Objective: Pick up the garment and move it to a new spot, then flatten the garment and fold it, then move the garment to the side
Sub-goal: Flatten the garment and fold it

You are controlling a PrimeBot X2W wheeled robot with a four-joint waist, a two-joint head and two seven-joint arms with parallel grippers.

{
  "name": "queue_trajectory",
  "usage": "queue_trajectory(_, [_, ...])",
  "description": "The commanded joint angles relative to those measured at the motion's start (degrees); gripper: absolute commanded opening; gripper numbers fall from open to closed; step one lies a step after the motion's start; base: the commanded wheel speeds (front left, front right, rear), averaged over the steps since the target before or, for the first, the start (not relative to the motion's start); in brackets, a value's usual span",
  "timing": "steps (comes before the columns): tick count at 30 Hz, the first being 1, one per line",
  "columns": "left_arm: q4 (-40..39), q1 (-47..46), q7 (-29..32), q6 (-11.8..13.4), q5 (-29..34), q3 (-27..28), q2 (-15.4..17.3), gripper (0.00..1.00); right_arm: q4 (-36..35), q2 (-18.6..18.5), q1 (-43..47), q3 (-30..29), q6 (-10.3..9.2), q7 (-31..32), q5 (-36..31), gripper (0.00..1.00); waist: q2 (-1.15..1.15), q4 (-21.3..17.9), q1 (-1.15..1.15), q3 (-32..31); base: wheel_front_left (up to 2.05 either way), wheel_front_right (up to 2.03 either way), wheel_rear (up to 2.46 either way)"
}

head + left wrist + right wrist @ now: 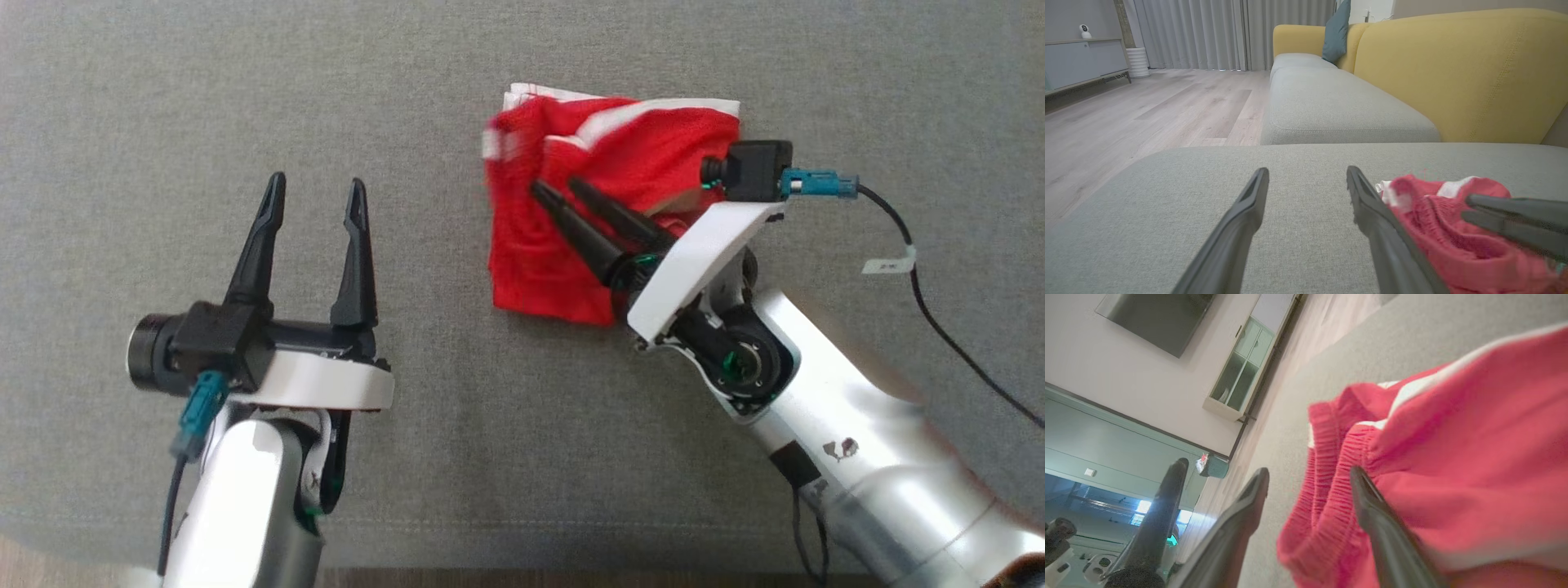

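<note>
The garment (645, 147) is red mesh shorts with white stripes, lying folded in a compact bundle on the grey sofa cushion (490, 425). My right gripper (553, 184) reaches in from the lower right, its fingers spread just above the bundle's left half. In the right wrist view the right gripper (1309, 471) is open, and the ribbed waistband of the garment (1453, 457) bulges up between its fingers. My left gripper (317, 180) stands open over bare cushion to the left of the garment. In the left wrist view the left gripper (1307, 170) has the garment (1437, 232) to its right.
The cushion's front edge (522, 563) runs along the bottom of the head view. A black cable (939, 318) trails from the right wrist camera. The yellow backrest (1453, 73) rises behind the seat, with a teal pillow (1337, 32) farther along and wooden floor (1147, 110) beyond.
</note>
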Motion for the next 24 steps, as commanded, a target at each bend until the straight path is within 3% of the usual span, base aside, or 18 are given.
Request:
queue_trajectory(1, [-1.5, -1.7, -0.3, -0.3, 0.5, 1.8, 0.2, 1.0, -2.7, 0.7, -1.7, 0.8, -0.04, -1.7, -0.2, 1.0, 0.0, 0.0, 0.0, -0.1, 0.0, 0.0, 0.0])
queue_trajectory(6, [-1.4, -1.2, -0.3, -0.3, 0.4, 2.0, 0.1, 1.0, -6.0, -4.6, -3.6, 3.6, -0.04, -16.8, -9.6, 1.0, 0.0, -0.2, 0.0, -0.9, 0.0, 0.0, 0.0])
queue_trajectory(9, [-1.3, -0.6, -0.3, -0.1, 0.4, 2.3, 0.0, 1.0, -4.2, -7.7, -3.0, 1.2, -0.04, -23.8, -17.3, 1.0, 0.0, -0.7, 0.0, -1.8, 0.0, 0.0, 0.0])
queue_trajectory(17, [-1.3, 0.8, -0.3, 0.2, 0.8, 3.9, 0.4, 1.0, -5.3, -9.9, 7.0, -18.1, -0.04, -25.7, -33.0, 1.0, 0.0, -3.3, 0.0, -2.9, 0.0, 0.0, 0.0])
queue_trajectory(24, [-0.9, 1.5, -0.3, 0.1, 0.9, 5.1, 1.3, 1.0, -12.4, -7.9, 19.5, -31.2, -0.04, -25.8, -42.0, 1.0, 0.0, -5.3, 0.0, -3.6, 0.0, 0.0, 0.0])
